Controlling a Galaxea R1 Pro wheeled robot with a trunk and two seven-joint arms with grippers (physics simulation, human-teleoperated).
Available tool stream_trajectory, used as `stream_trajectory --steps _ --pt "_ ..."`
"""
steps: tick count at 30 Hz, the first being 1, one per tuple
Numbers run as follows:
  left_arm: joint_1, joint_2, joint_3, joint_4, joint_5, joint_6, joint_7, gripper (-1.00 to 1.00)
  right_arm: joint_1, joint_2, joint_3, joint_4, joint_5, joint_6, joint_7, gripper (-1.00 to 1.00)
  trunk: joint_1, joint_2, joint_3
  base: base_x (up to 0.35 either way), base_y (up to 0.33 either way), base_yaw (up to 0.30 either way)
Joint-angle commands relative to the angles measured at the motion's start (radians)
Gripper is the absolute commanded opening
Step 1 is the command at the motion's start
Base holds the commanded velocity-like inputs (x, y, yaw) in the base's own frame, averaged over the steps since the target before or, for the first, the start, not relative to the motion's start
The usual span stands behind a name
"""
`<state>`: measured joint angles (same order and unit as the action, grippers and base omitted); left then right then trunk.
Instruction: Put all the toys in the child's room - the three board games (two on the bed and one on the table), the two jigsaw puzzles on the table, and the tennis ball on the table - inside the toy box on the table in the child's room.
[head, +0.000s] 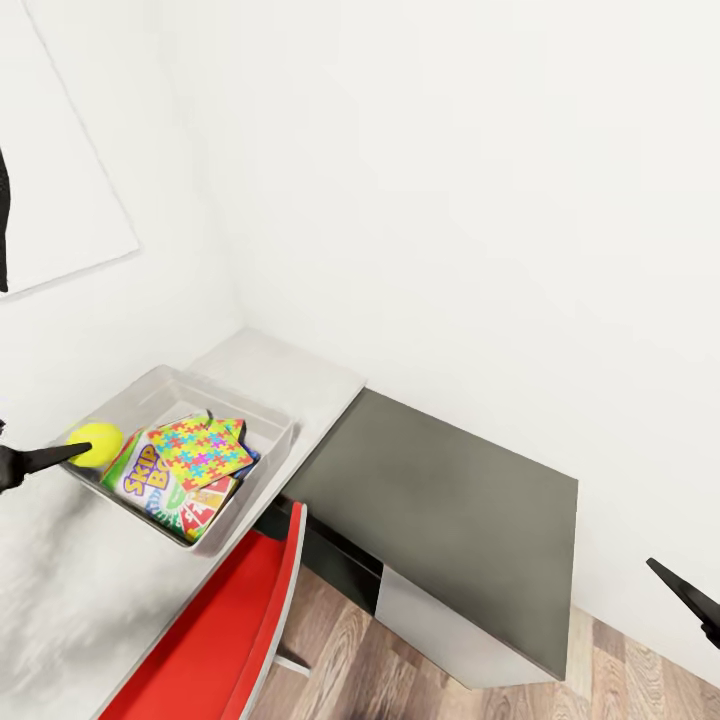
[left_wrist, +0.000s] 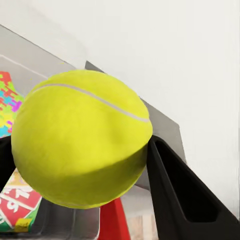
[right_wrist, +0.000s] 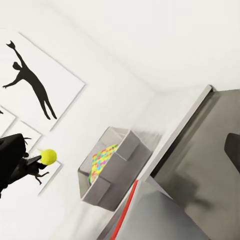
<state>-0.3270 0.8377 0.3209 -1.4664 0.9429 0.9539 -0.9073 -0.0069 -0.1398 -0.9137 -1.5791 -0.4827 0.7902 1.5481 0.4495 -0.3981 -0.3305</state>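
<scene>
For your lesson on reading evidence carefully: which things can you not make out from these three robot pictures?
- Boxes beneath the bright jigsaw-print box in the grey rectangular toy box, head view: overlapped, so their count is unclear.
- Left pincer around the yellow-green tennis ball, head view: arm cut off by the picture edge.
- Right pincer's black finger, head view: cut off at the edge; open or shut unclear.

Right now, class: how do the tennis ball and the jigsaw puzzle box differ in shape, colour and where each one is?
The tennis ball is round; the jigsaw puzzle box is flat. The ball is plain yellow-green with one pale seam; the puzzle box carries multicoloured puzzle-piece print. The ball is held in the left tool at the toy box edge; the puzzle box lies inside, atop the SKIP-BO box.
</scene>
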Motion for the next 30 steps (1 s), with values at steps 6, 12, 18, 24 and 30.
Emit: stream_trajectory --steps 6,12,18,24,30 --pt "-0.002 -0.020 -0.069 0.000 -0.002 -0.042 0.014 -1.00 -0.001 0.001 0.001 -0.001 0.000 0.010 0.002 1.00 0.000 -0.002 -0.002 0.000 0.000 0.000" --pt "-0.005 -0.077 -0.075 -0.005 -0.001 -0.061 0.083 -1.00 -0.001 -0.001 0.002 0.000 0.000 -0.018 0.002 1.00 0.000 -0.002 -0.002 0.000 0.000 0.000" --pt "-0.086 -0.120 -0.075 -0.006 -0.004 -0.064 0.098 -1.00 -0.001 -0.002 0.003 0.000 0.000 -0.026 0.002 1.00 0.000 -0.002 -0.002 0.000 0.000 0.000" --pt "-0.138 -0.125 -0.075 0.000 -0.008 -0.062 0.149 -1.00 -0.001 -0.004 0.002 0.001 0.000 -0.028 0.003 1.00 0.000 -0.002 -0.002 0.000 0.000 0.000" --pt "-0.155 -0.125 -0.076 0.004 -0.006 -0.061 0.257 -1.00 -0.001 -0.004 0.000 0.001 0.000 -0.027 0.003 1.00 0.000 -0.002 -0.002 0.000 0.000 0.000"
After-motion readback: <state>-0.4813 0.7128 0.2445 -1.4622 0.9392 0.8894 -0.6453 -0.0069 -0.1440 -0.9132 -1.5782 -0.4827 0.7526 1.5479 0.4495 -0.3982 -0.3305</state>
